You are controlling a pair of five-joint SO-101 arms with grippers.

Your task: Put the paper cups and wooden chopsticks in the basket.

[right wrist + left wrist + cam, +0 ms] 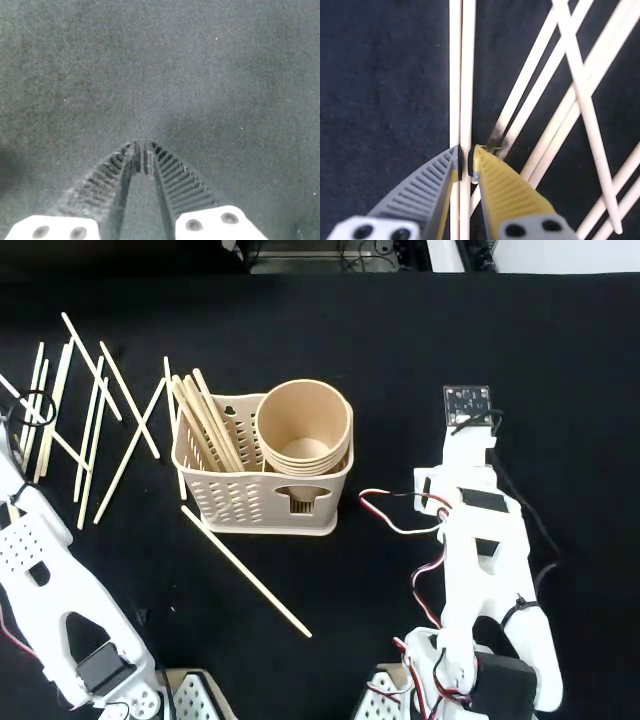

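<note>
Basket [240, 502] holds paper cups [304, 420], chopsticks [210, 425] (separate compartments); left claw [465, 161] pinches loose chopstick [467, 75]; right claw [143, 157] closed.

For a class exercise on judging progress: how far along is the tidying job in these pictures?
Done: the stacked paper cups and several chopsticks stand in the basket. In hand: the left gripper pinches one chopstick lying on the table. Left: the scattered chopsticks beside the basket and a single chopstick in front of it.

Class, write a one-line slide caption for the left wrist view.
Left claw shut on one chopstick, other chopsticks lying crossed beside it on the black table.
</note>
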